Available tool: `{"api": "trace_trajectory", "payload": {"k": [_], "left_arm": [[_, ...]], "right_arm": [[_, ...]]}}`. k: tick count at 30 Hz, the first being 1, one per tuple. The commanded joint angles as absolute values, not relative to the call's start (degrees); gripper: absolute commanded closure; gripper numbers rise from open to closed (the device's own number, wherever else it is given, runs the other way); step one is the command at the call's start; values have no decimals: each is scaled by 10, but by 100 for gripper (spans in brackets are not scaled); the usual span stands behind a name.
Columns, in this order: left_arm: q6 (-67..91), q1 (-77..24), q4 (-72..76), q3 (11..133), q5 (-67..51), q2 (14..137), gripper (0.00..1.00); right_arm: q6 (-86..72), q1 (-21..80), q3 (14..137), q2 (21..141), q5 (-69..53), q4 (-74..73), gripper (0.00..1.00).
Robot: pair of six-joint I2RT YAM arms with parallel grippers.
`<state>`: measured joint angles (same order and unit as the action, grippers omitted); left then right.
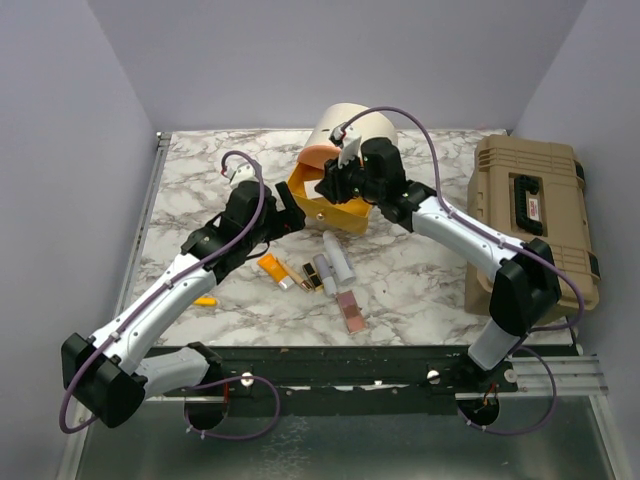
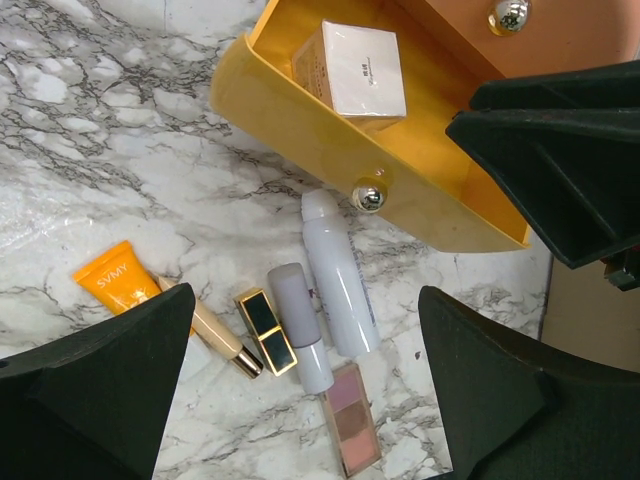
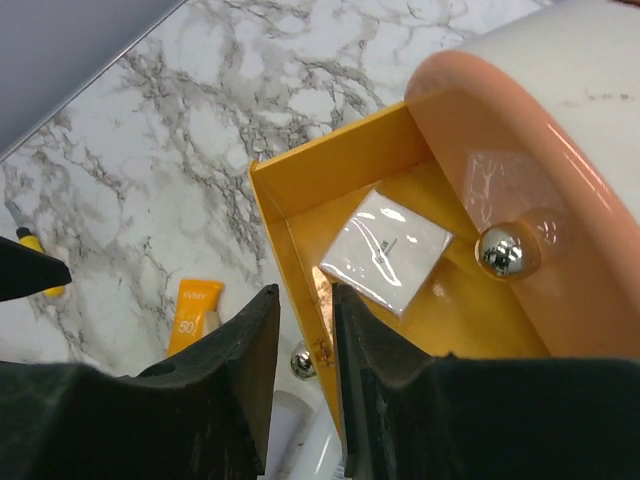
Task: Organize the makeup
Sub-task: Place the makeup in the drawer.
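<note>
Makeup (image 2: 340, 290) lies on the desk (image 2: 100, 150) beneath the wide-open left end effector (image 2: 305, 320); white compact (image 2: 360, 70) sits inside the yellow drawer (image 2: 300, 130), above which the right end effector (image 3: 302, 310) hovers

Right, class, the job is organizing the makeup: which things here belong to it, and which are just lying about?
Belongs to the job:
orange tube, beige stick, gold-black lipstick, lilac-capped tube, white tube, pink palette, white compact inside the yellow drawer.

Just lying about:
tan toolbox; small yellow item, too small to identify.
</note>
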<state>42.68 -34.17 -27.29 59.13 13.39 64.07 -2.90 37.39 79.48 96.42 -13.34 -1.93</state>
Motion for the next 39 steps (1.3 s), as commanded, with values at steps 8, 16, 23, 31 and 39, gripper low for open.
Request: {"api": "trace_trajectory", "payload": {"k": [8, 16, 23, 31, 39], "left_arm": [[439, -337, -257, 578, 117, 637, 6], [428, -333, -250, 590, 99, 658, 6], [432, -331, -250, 580, 99, 651, 6], [429, -327, -250, 580, 90, 657, 6], [428, -325, -245, 577, 80, 666, 6]], "right_arm": [[-179, 371, 860, 1002, -48, -137, 74], [-219, 371, 918, 1056, -62, -204, 64], [-268, 372, 926, 1072, -6, -227, 63], [-279, 372, 918, 1084, 58, -222, 46], [-288, 372, 931, 1120, 6, -181, 43]]}}
